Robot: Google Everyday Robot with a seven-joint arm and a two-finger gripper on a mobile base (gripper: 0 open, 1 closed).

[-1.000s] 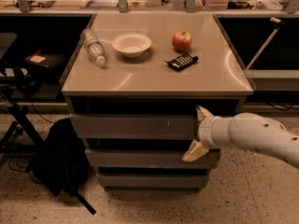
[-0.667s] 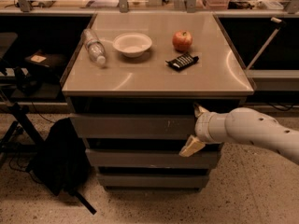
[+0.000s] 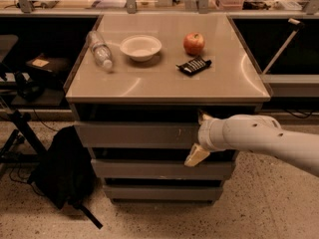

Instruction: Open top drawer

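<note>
Tool (image 3: 198,137) at top drawer (image 3: 134,134), partly behind wrist (image 3: 213,133); arm (image 3: 271,142) cut off right.

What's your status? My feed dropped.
Pincer open, astride top drawer front, right of centre, one finger above, one below. Drawer looks shut. Backpack on floor off to the side, not in the way.

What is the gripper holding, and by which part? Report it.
Nothing. The gripper sits at the front of the top drawer, right of centre, spanning its top and bottom edges.
</note>
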